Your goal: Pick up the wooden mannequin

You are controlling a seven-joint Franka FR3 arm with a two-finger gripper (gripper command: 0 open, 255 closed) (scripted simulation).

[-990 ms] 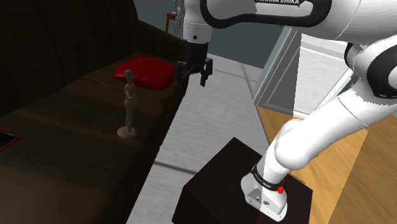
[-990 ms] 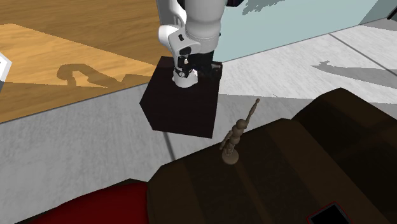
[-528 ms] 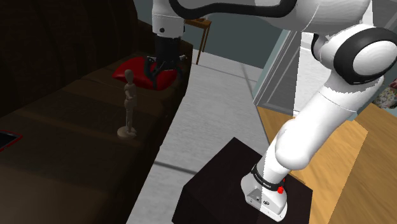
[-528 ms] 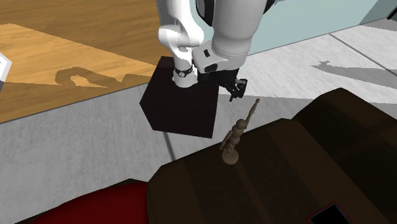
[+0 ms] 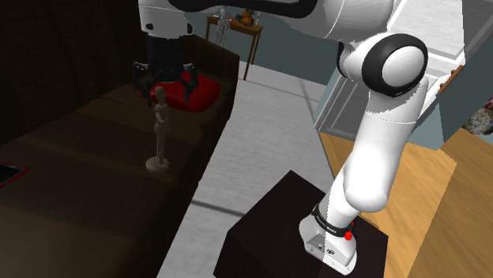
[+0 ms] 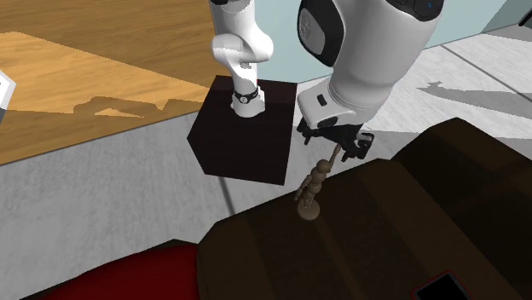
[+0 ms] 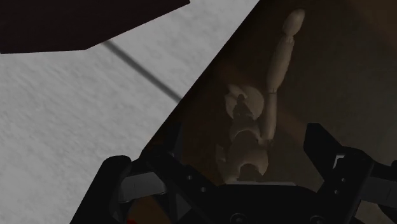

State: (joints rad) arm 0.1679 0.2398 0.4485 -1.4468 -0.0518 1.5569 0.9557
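While I hang over the brown couch [image 5: 79, 158], my gripper [image 5: 166, 82] points down at the couch seat with its jaws wide apart. One black finger [image 5: 143, 77] stands on each side, and they hold nothing.

The mannequin [image 5: 160, 130] stands up straight on the couch seat, close to the couch's front edge, on a little round base. It is pale brown. Its head is about level with my fingertips, in the gap, and the fingers stay clear of it on both sides.

Looking down along my fingers [image 7: 170, 149], I see the mannequin [image 7: 247, 127] between them, with the couch under it. In the second exterior view, my gripper [image 6: 341, 148] sits at the top of the mannequin [image 6: 310, 186], over the couch [image 6: 384, 230].

A red cushion [image 5: 197, 91] lies on the couch, farther along the seat. A flat black thing with a red rim [image 5: 9, 174] lies on the couch seat too, near the other end. My black stand [image 5: 276, 229] sits on the grey floor [image 5: 261, 126], off the couch's front edge.
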